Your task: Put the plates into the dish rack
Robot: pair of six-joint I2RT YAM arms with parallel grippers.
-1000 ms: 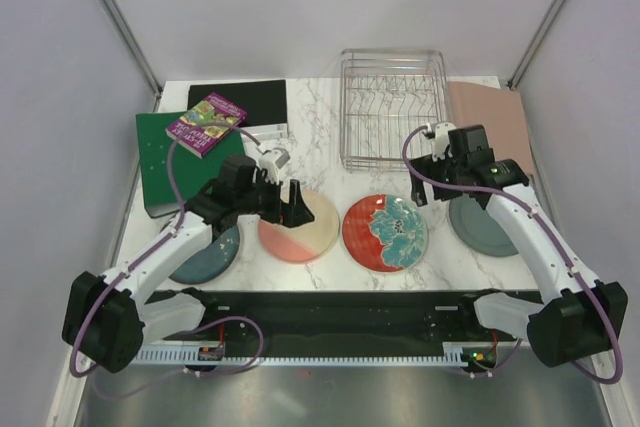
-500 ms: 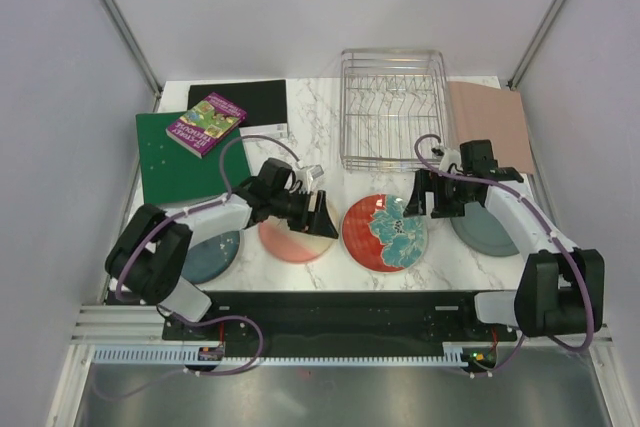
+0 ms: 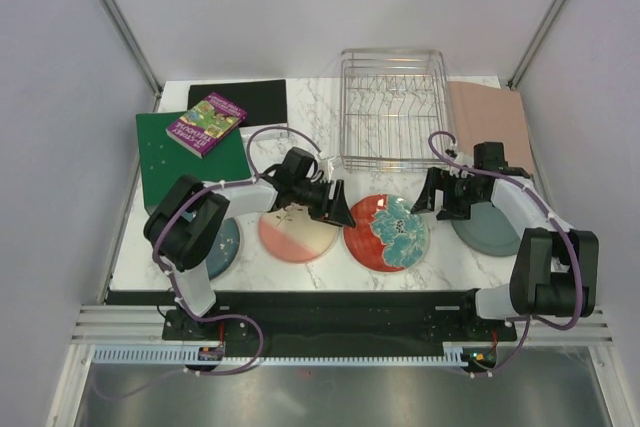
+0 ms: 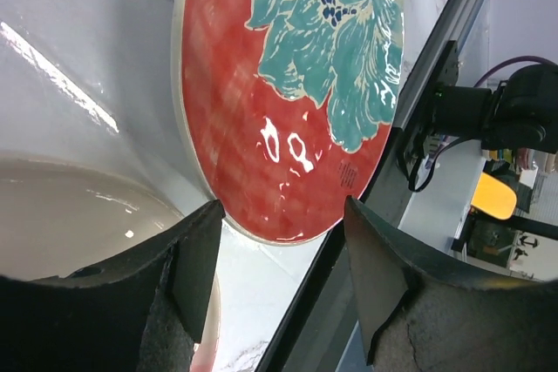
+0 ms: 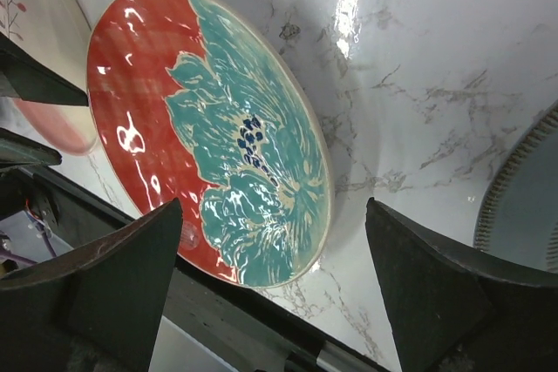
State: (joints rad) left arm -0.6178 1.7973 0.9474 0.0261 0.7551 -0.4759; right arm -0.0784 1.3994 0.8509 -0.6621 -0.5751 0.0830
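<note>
Room: pale grey walls on three sides; a metal strut slants up at the upper left and another at the upper right
Surface: white table veined like marble, glossy, with lamp glare in both wrist views
Far left: green binder with a purple book lying on it; a black mat at the back, just right of them
Teal-blue plate: lower left, flat on the marble, partly hidden under the left arm
Cream-and-pink plate: flat, left of centre
Left gripper: low between the cream-and-pink and red plates; fingers parted, with nothing clamped; the red plate's left rim shows in the gap
Red plate: centre of the frame, flat, teal flower upward
Dish rack: upper centre-right, behind the red plate and well apart from it
Right gripper: at the red plate's upper right edge; fingers spread wide, gripping nothing
Grey-green plate: right, flat, partly under the right arm
Far right: tan board beside the rack
</note>
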